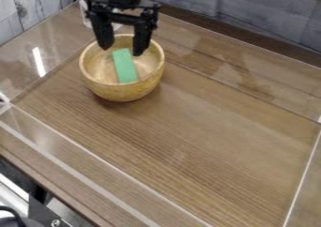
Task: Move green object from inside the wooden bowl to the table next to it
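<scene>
The green object, a flat bright green block, lies inside the wooden bowl at the upper left of the table. My gripper hangs straight down over the bowl's far side, just above the block's far end. Its two black fingers stand wide apart, one on each side of the block, with nothing held between them. I cannot tell whether the fingertips touch the bowl's rim.
Clear plastic walls run along the table's edges. A small clear plastic piece stands behind the bowl at the back left. Brown wood-grain surface stretches to the right of and in front of the bowl.
</scene>
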Tool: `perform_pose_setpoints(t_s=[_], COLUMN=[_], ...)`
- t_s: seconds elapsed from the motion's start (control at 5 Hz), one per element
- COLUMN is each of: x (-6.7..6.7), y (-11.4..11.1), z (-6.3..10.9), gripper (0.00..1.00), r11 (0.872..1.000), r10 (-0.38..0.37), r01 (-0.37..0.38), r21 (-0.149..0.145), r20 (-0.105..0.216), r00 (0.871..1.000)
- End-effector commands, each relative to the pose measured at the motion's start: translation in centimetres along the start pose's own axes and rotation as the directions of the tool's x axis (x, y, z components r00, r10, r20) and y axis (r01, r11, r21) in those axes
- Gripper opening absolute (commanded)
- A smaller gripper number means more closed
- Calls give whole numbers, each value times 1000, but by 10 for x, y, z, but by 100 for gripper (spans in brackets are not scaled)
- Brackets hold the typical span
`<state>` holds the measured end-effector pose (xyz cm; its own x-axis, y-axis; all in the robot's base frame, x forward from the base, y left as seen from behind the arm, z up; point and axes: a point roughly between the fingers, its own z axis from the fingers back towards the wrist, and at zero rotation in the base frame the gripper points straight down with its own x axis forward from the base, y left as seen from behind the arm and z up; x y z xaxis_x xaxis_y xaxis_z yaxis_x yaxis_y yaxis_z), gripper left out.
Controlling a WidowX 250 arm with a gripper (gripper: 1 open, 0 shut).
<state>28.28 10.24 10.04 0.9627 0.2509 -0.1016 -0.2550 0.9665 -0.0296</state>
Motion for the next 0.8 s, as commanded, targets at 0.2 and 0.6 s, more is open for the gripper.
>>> perform_pose_setpoints(t_s=[0.2,0.6], x=[27,33], y=[6,15], z=[1,0], gripper=[100,100], r11=[996,989], r10=[84,149], r01=[-85,-149], r21=[-1,-1], r20=[77,85], r00=[993,985])
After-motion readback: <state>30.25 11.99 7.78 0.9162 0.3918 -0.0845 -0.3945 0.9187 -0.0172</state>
